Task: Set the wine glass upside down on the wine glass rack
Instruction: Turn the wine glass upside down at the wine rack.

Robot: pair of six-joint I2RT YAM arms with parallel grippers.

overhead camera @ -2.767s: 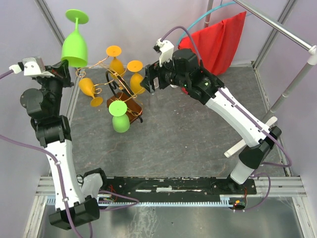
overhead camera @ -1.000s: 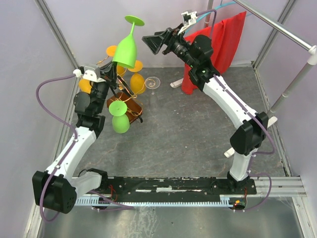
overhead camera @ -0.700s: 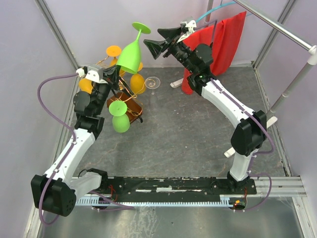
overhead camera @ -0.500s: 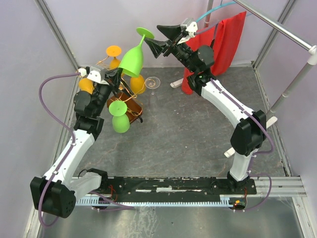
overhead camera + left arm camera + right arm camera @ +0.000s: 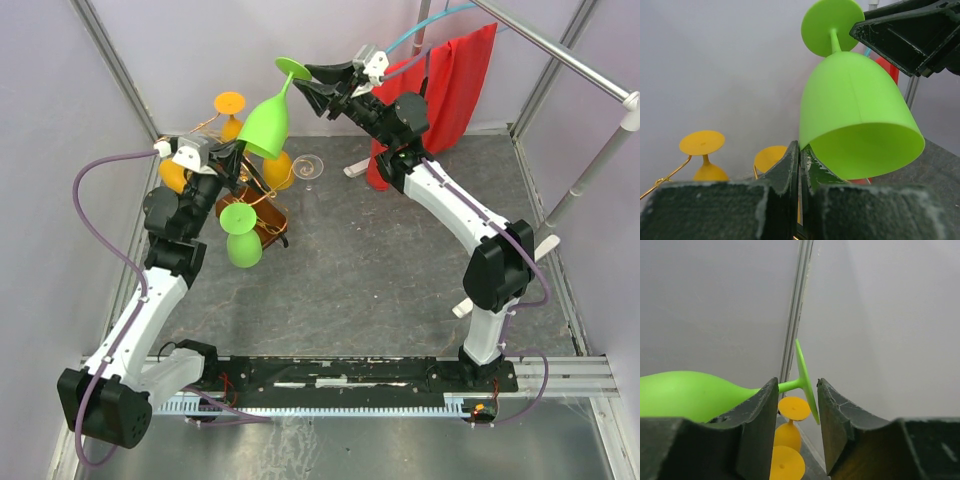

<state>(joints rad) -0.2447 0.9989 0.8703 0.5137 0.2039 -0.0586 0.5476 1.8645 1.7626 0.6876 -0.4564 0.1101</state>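
The green wine glass [image 5: 266,122] hangs in the air, tilted, foot up and to the right. My left gripper [image 5: 238,153] is shut on its rim; in the left wrist view the fingers [image 5: 791,165] pinch the lip below the bowl [image 5: 855,110]. My right gripper [image 5: 309,85] straddles the foot of the glass [image 5: 806,375], jaws partly open, with a gap still showing on the left side. The wine glass rack [image 5: 270,216] stands below on the table, left of centre.
Orange glasses [image 5: 231,112] and a second green glass [image 5: 241,238] hang on the rack. A clear glass [image 5: 310,166] hangs upside down on it too. A red cloth [image 5: 445,85] hangs at the back right under a metal rail [image 5: 560,52]. Walls stand close behind and to the left.
My right gripper has come in from the right onto the glass's foot and its jaws have narrowed around it. My left arm tipped the glass further toward the right gripper.
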